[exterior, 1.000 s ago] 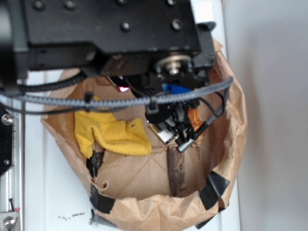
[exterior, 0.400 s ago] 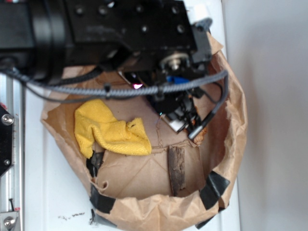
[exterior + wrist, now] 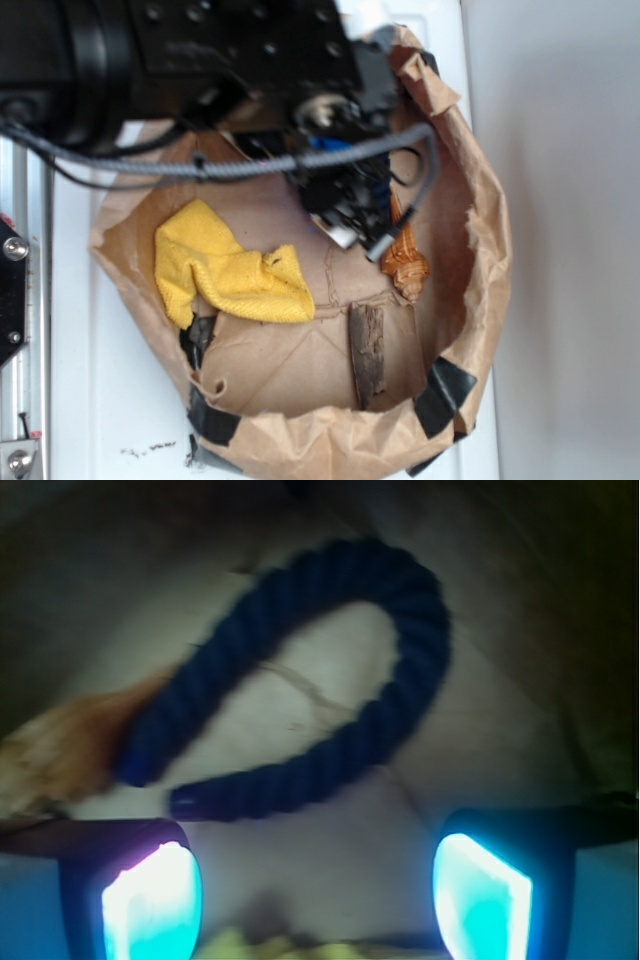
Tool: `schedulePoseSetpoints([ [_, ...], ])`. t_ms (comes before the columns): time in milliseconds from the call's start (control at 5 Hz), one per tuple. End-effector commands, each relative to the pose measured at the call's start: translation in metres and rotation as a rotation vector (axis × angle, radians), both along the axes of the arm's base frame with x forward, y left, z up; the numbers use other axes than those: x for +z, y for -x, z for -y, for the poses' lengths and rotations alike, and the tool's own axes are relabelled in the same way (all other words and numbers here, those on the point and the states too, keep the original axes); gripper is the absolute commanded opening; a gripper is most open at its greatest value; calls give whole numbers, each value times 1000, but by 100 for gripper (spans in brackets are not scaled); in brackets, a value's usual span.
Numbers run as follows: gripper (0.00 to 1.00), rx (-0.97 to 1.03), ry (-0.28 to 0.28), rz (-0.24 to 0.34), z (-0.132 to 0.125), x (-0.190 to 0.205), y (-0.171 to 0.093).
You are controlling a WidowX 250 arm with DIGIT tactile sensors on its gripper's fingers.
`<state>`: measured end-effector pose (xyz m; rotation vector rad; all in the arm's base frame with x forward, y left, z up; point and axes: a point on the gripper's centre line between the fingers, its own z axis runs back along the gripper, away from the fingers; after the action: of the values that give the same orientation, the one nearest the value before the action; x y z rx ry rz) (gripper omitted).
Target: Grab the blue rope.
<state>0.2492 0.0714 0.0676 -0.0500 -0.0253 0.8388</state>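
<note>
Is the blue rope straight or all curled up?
Curled. The blue rope bends into a loop on the brown paper, its two ends lying close together.

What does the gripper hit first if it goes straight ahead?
Probably the dark navy twisted rope, curled in a U ahead of the open gripper, lying on brown paper. Depth is unclear.

Count, exterior view: one brown paper bag, rolled open. Inside it: one yellow cloth at 9 o'clock, one dark bark strip at 6 o'clock, one orange-brown object at 3 o'clock, kind unclear. Black tape patches on the bag rim: four visible, at 1, 5, 7 and 8 o'clock.

Wrist view: one blue rope, bent in a loop, two ends. One end effector, two lit fingers, set wide.
</note>
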Motion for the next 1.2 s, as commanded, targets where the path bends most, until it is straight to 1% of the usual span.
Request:
schedulePoseSetpoints([
  [0,100,253,-5,64,-35,2,2],
  [200,100,262,-43,66,-30,-16,-7],
  [400,100,263,-93,67,-20,-33,-13],
  [800,100,246,-160,78,-8,-54,-14],
  [1000,100,213,-195,66,3,-68,-11],
])
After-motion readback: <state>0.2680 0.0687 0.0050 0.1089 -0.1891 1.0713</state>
